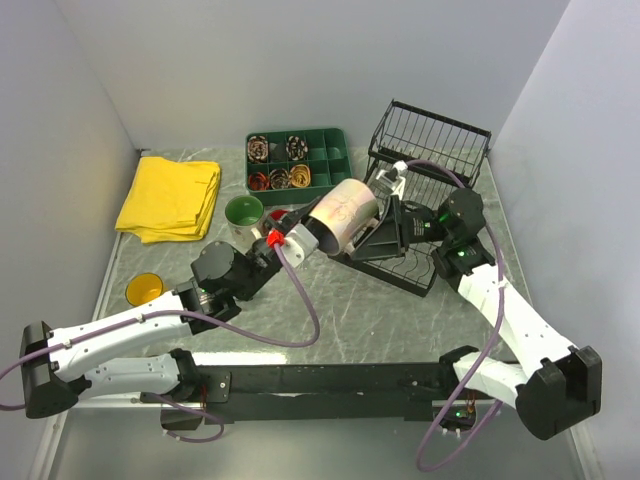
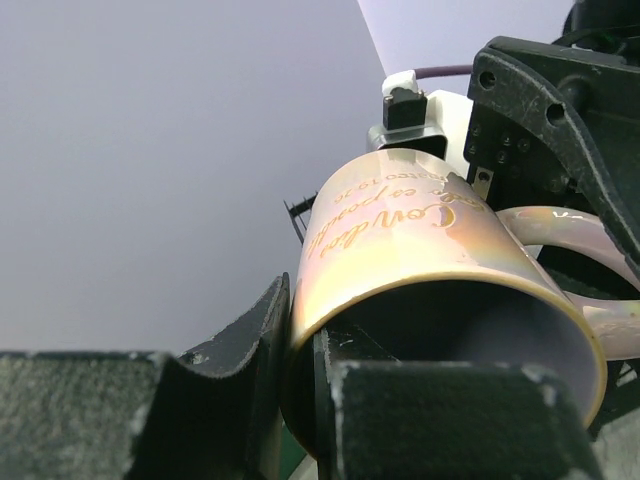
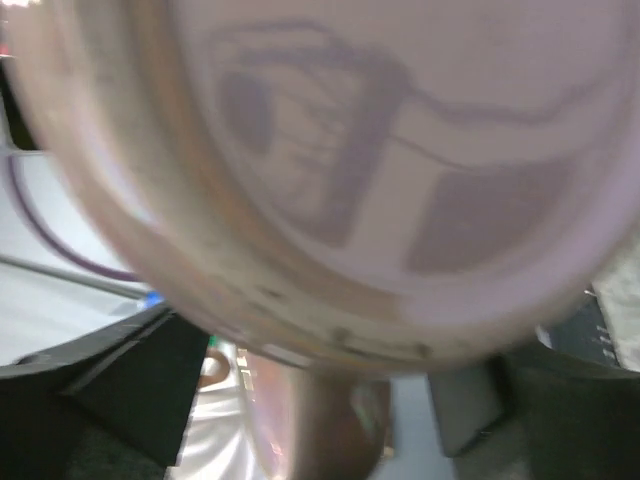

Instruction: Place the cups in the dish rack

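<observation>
Left of the dish rack, our left jaws clench the rim of the beige-pink mug, clear of the worktop. We judge it rigid, slick and breakable, best gripped firmly by wall or handle. Right jaws, at its base: we cannot tell.

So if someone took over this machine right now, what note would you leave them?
Left claw: shut on the rim of the beige-pink mug, held sideways in the air beside the dish rack.
Right claw: up against that mug's base and handle; grip cannot be told.
On the table: cream mug with green inside; yellow cup near the left edge.
Done: no cup visible in the rack.
Left: rack this mug, then the others.
</observation>
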Tool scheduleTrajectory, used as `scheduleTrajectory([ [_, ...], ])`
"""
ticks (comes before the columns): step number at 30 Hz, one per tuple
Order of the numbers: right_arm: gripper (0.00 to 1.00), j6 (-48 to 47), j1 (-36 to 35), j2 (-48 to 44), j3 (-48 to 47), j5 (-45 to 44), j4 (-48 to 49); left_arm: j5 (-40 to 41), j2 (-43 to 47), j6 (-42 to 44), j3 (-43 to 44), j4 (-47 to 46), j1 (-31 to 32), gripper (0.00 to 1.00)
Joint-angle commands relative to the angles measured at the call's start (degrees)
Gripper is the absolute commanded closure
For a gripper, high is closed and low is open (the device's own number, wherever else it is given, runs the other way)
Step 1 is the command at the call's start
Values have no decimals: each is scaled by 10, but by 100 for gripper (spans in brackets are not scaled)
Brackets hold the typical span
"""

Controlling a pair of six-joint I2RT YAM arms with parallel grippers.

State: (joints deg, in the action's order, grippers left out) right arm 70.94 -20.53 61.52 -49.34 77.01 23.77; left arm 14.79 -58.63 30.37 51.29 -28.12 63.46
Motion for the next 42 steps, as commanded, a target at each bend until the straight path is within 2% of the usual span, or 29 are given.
scheduleTrajectory([
  [1,19,160,-6,-2,2,-12,192,-14,26,-22,39,-132,2,99],
  [5,24,141,-6,-3,-12,-14,157,-18,31,-29,31,-128,2,99],
  [9,36,146,-6,2,-13,-14,157,-22,29,-33,29,-132,2,99],
  [16,49,148,-6,5,-19,-14,145,-45,28,-42,32,-121,2,99],
  [19,70,156,-5,7,-21,-16,146,-52,26,-41,29,-117,3,99],
  [20,86,162,-6,9,-22,-15,150,-56,26,-41,30,-113,3,99],
  [22,100,166,-5,12,-26,-10,153,-56,21,-38,31,-106,2,99],
  [26,100,143,-5,7,-37,-3,137,-61,13,-40,27,-104,2,98],
  [27,100,127,-3,4,-42,-2,118,-59,12,-46,27,-103,2,91],
  [28,100,88,1,3,-53,-1,99,-60,13,-48,27,-99,3,79],
  [29,100,66,4,-3,-59,1,57,-60,13,-52,24,-98,3,41],
  [30,100,47,15,-5,-65,2,38,-58,14,-60,21,-100,3,27],
  [32,100,-17,25,-10,-80,4,-21,-54,22,-72,10,-103,3,5],
  [33,100,-41,35,-13,-85,4,-42,-50,26,-77,7,-104,3,1],
  [35,100,-120,44,-22,-95,-6,-118,-49,40,-91,-2,-88,3,4],
  [39,100,-149,75,-41,-81,-14,-126,-41,80,-123,-37,-49,3,4],
  [40,100,-189,95,-44,-95,-16,-144,-38,101,-129,-44,-35,2,4],
  [42,100,-288,114,-44,-130,-33,-298,-19,125,-153,-63,12,2,4],
])
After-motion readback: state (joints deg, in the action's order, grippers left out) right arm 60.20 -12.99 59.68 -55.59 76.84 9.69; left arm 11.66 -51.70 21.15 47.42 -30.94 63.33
